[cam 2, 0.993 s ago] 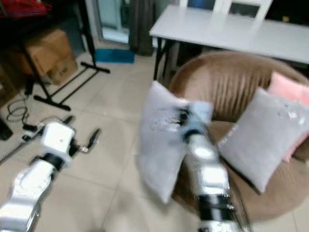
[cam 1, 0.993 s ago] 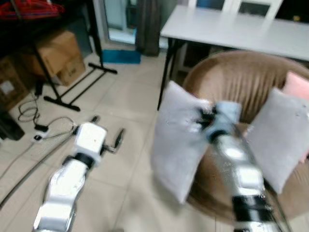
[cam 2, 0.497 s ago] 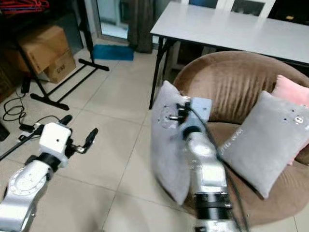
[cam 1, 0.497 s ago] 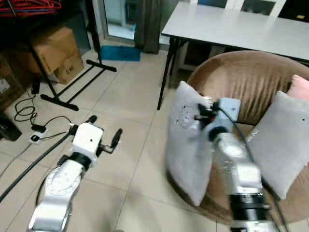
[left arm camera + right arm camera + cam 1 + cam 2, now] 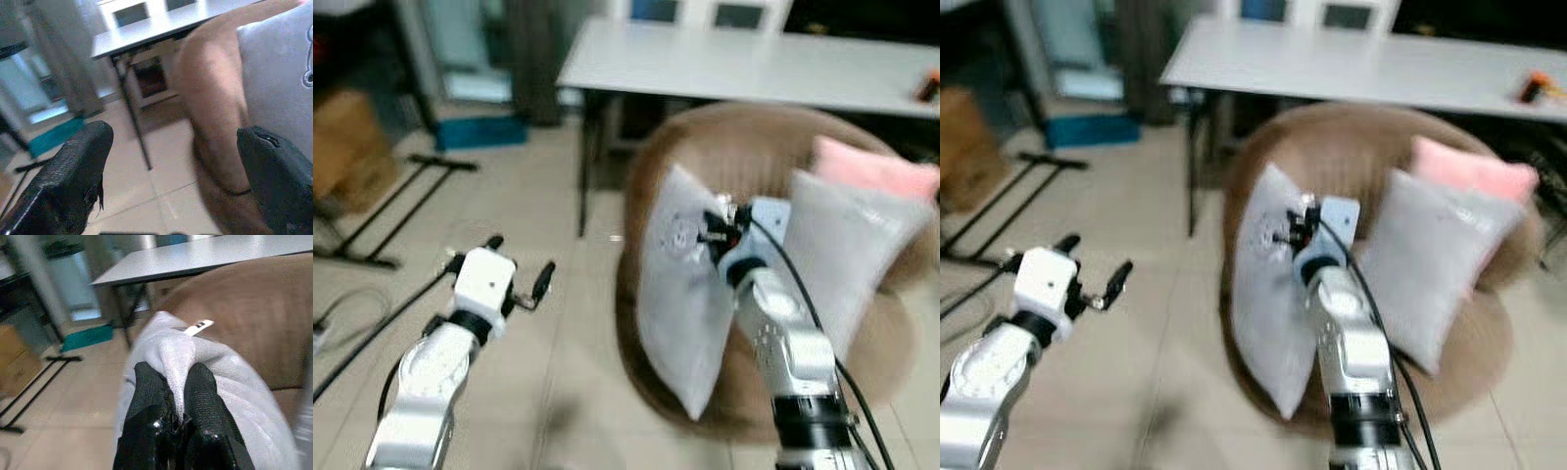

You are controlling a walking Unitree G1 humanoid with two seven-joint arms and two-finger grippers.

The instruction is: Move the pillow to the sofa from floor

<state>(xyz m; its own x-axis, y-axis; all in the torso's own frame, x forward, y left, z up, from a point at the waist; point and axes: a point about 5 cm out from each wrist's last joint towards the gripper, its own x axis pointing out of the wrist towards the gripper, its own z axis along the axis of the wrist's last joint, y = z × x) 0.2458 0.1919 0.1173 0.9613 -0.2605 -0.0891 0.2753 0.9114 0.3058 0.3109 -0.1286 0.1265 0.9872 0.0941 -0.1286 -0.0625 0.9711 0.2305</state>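
A round brown sofa (image 5: 744, 157) stands on the tiled floor (image 5: 558, 323), right of centre. On its seat, to the right, a grey cushion (image 5: 837, 250) leans against the backrest, with a pink cushion (image 5: 871, 168) behind it — further right. Beyond the sofa stands a white table (image 5: 744, 69); a small orange thing (image 5: 1535, 88) lies on its far right — too blurred to name.
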